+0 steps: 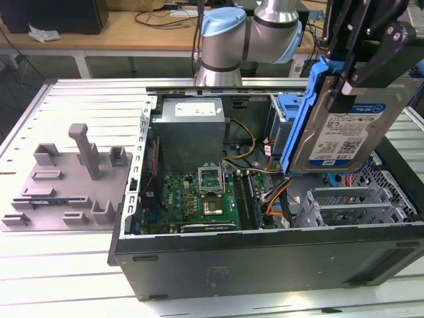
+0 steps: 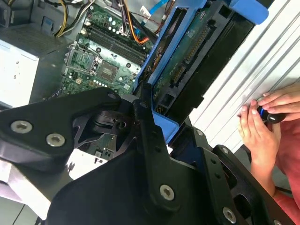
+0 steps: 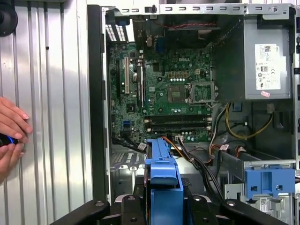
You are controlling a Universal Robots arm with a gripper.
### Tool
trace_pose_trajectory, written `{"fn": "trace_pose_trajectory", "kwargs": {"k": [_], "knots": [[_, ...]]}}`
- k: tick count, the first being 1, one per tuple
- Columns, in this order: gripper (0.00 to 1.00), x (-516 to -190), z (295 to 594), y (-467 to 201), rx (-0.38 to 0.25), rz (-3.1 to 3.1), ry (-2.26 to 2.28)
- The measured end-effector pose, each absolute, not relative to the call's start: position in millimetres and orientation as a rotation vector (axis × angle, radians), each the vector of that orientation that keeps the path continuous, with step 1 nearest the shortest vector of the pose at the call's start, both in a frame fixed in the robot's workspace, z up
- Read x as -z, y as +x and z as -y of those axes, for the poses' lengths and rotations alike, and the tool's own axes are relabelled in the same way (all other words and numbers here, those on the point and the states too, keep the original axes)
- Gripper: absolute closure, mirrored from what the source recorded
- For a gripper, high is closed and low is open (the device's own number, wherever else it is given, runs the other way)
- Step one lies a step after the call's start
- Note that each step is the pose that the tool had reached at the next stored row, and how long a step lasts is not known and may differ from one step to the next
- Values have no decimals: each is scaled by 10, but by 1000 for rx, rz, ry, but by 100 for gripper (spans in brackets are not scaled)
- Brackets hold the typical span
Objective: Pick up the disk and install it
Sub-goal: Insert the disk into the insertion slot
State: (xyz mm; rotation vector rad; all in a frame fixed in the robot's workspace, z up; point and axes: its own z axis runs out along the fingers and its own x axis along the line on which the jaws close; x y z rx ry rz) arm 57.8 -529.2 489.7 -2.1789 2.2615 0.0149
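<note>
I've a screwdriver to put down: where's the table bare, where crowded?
Bare in the exterior view: the slatted table nearer the camera than the grey fixture and computer case, and beyond the fixture. Crowded: inside the case, with motherboard, cables and the disk held above.

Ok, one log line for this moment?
pincer: shut on disk | disk: tilted, held in the air over open computer case | installed: not yet
</note>
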Motion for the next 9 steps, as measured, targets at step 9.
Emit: {"fn": "trace_pose_trajectory", "kwargs": {"k": [9], "knots": [[63,-4896,5319,849,-15,-2262,-2178]]}}
